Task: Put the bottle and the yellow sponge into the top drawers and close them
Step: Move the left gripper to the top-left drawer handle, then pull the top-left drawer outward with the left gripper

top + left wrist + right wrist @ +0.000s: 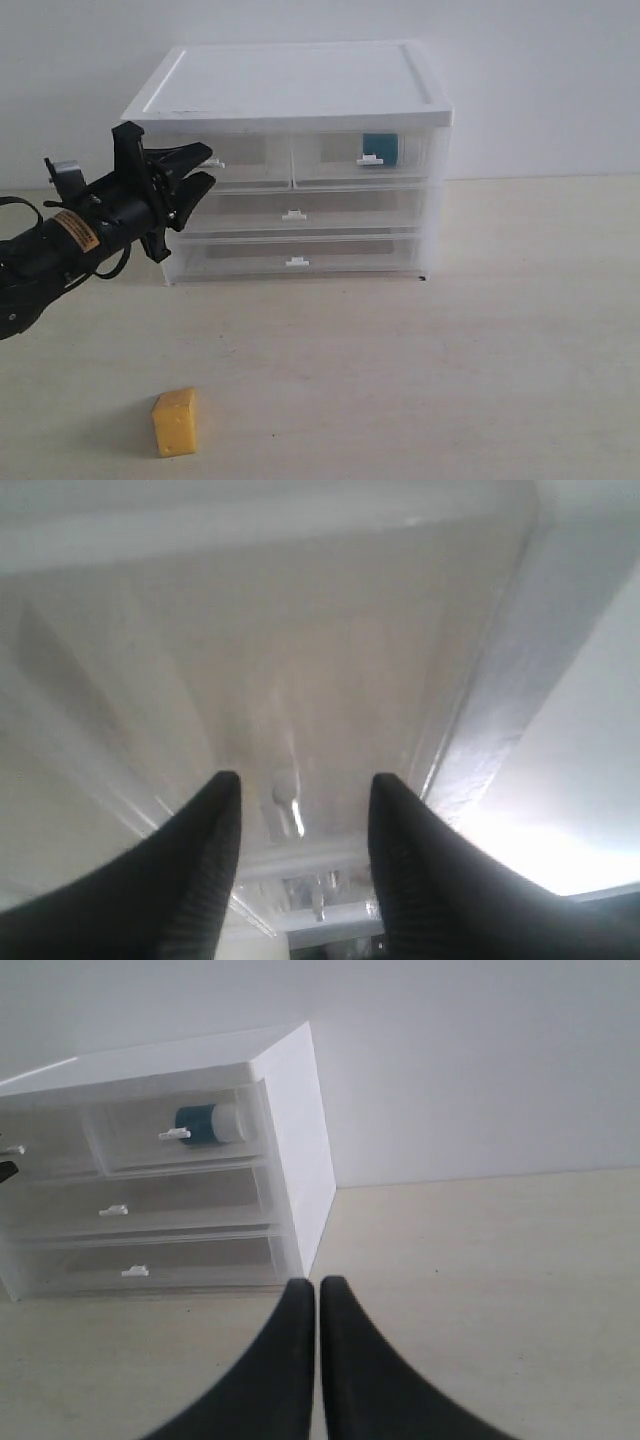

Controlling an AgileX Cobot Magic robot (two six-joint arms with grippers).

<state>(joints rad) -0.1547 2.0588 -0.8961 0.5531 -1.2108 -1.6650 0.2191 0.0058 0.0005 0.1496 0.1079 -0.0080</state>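
The teal bottle (381, 150) with its white cap (228, 1122) lies inside the top right drawer (335, 152), which looks pushed in. The yellow sponge (175, 421) stands on the table at the front left, away from both grippers. My left gripper (207, 166) is open right at the front of the top left drawer (250, 155). Its fingers (215, 820) stand on either side of the small white handle (285, 805) with nothing held. My right gripper (318, 1283) is shut and empty above bare table. It does not show in the exterior view.
The white-topped cabinet (290, 85) stands at the back against a pale wall. Two full-width drawers (330, 210) below the top pair are closed. The table (450, 380) runs out in front of and to the right of the cabinet.
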